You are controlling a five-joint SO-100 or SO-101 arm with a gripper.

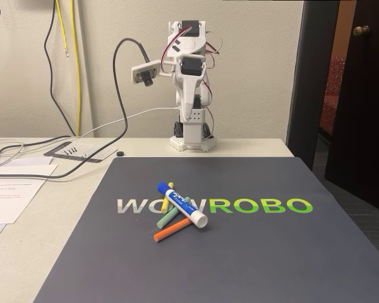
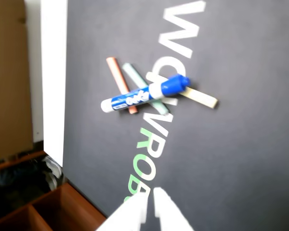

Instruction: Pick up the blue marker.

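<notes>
The blue marker is a thick white barrel with a blue cap and blue label. It lies on the dark mat across thin green, orange and yellow sticks. My gripper hangs folded against the arm's base at the back of the table, far from the marker. In the wrist view the marker lies near the middle, cap to the right. The gripper enters at the bottom edge with its white fingertips nearly touching and nothing between them.
Papers and black cables lie on the table left of the mat. A dark door stands at the right. In the wrist view the white table edge and brown wooden shelving lie left of the mat.
</notes>
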